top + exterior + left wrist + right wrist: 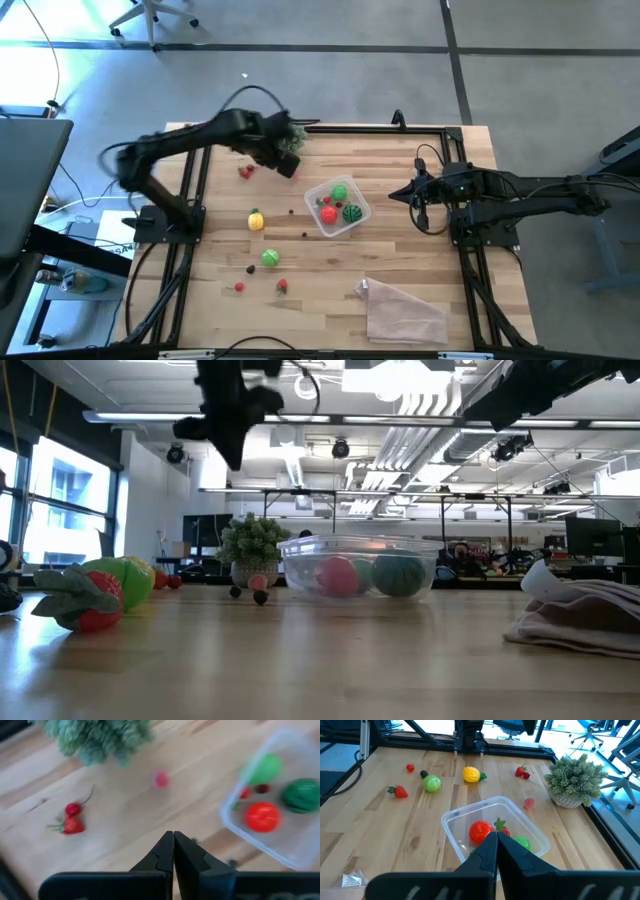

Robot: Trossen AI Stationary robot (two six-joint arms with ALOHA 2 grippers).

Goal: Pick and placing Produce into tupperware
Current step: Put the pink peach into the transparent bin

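Observation:
The clear tupperware (337, 207) stands mid-table and holds a red fruit (262, 816), a green one (264, 768) and a striped green melon ball (301, 795). Loose produce lies on the wood to its left: two red pieces (72, 819), a pink ball (161, 778), a yellow fruit (256, 220), a green fruit (270, 257), small red pieces (282, 286) and dark berries (305, 235). My left gripper (173, 851) is shut and holds nothing. It hangs above the table beside the plant, pointing steeply down. My right gripper (495, 847) is shut and holds nothing. It waits to the right of the tub.
A bushy grey-green plant in a pot (290, 140) stands at the far edge, close by my left gripper. A folded pale pink cloth lies near the front right. Black frame rails (380, 127) run along the table's edges.

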